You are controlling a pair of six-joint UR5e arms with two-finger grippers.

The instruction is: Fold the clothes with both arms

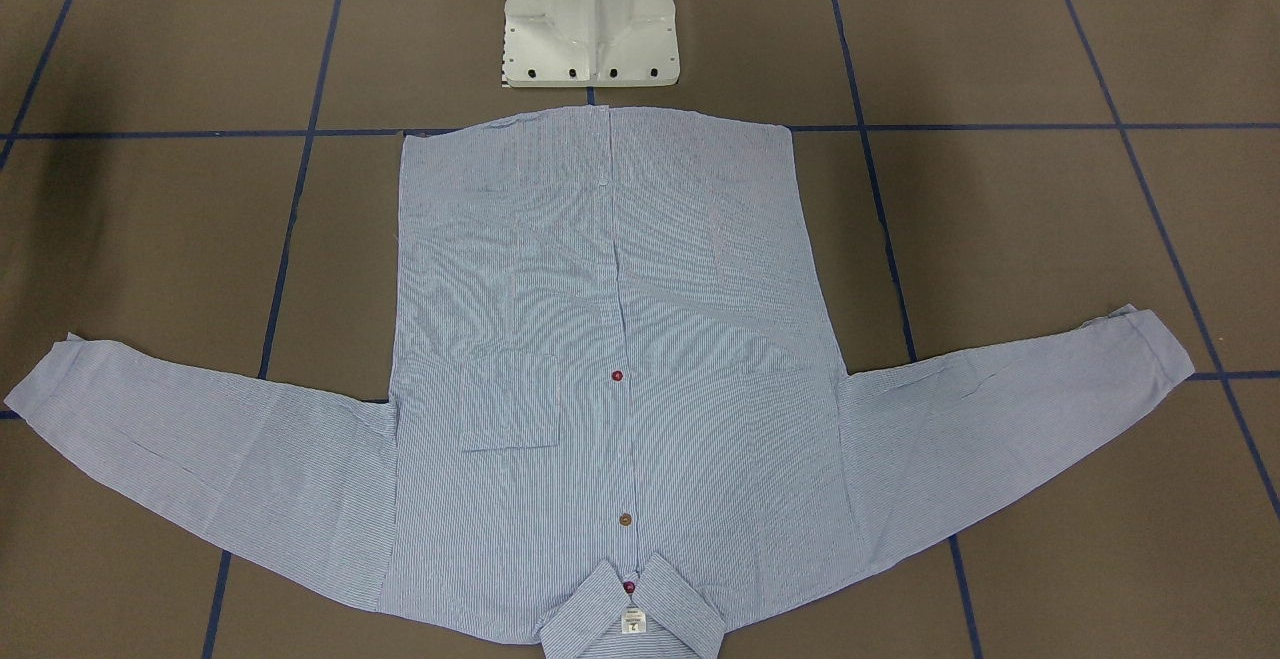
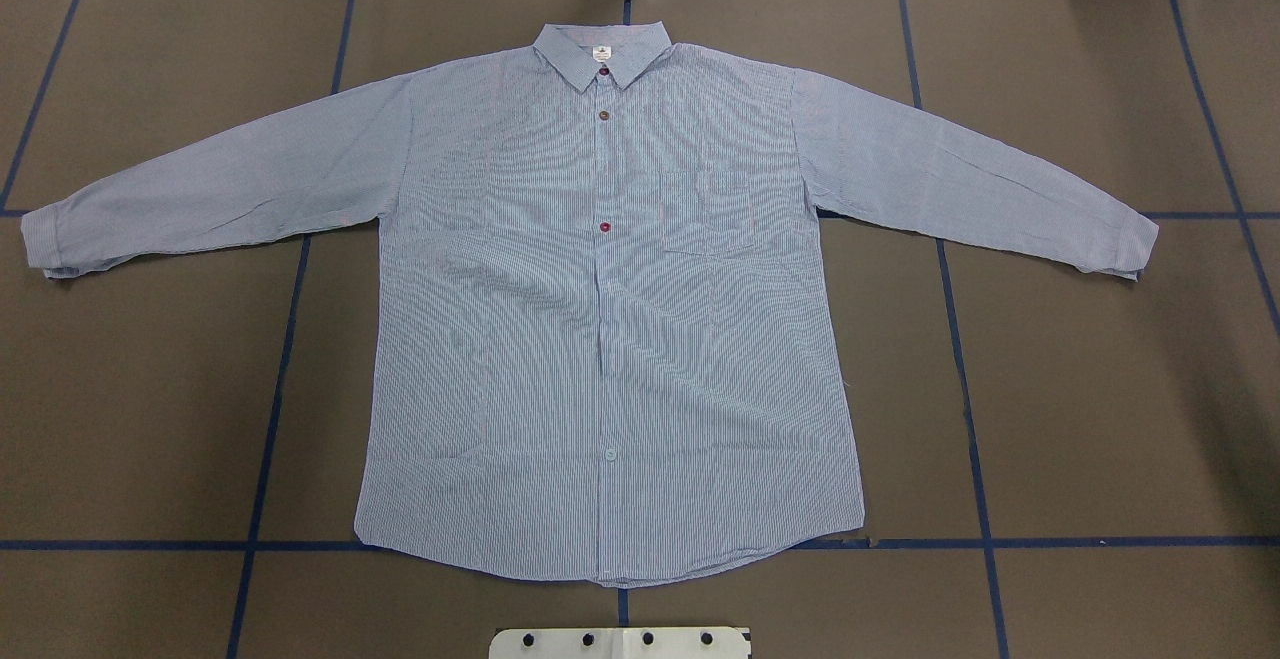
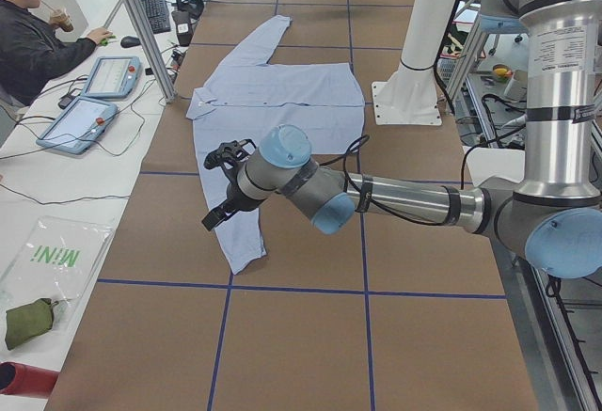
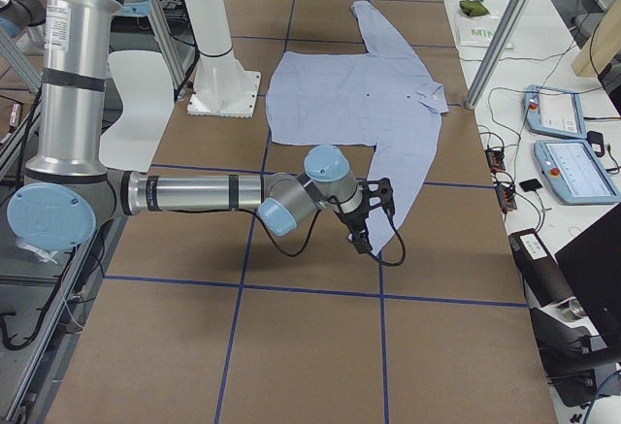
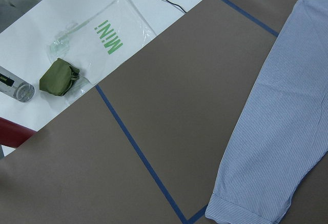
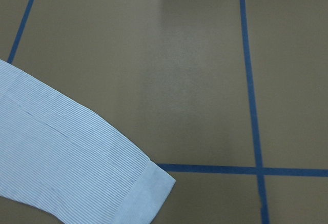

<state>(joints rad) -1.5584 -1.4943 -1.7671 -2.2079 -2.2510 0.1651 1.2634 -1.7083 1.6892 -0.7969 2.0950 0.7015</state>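
The light blue-and-white striped shirt [image 2: 610, 319] lies flat and face up on the brown table, buttoned, with both sleeves spread out and the collar [image 1: 630, 614] on the side far from the robot base. My left gripper [image 3: 218, 185] hangs over the shirt's sleeve near its cuff [image 5: 246, 211]; I cannot tell if it is open or shut. My right gripper [image 4: 374, 215] hangs over the other sleeve near its cuff [image 6: 148, 188]; I cannot tell its state either. Neither gripper shows in the overhead or front views.
The white pedestal base [image 1: 590, 19] stands at the shirt's hem side. Blue tape lines [image 2: 270, 419] cross the table. A clear bag with a green pouch [image 5: 61, 75] lies on the white side bench. An operator [image 3: 28, 35] sits by tablets [image 3: 80, 119].
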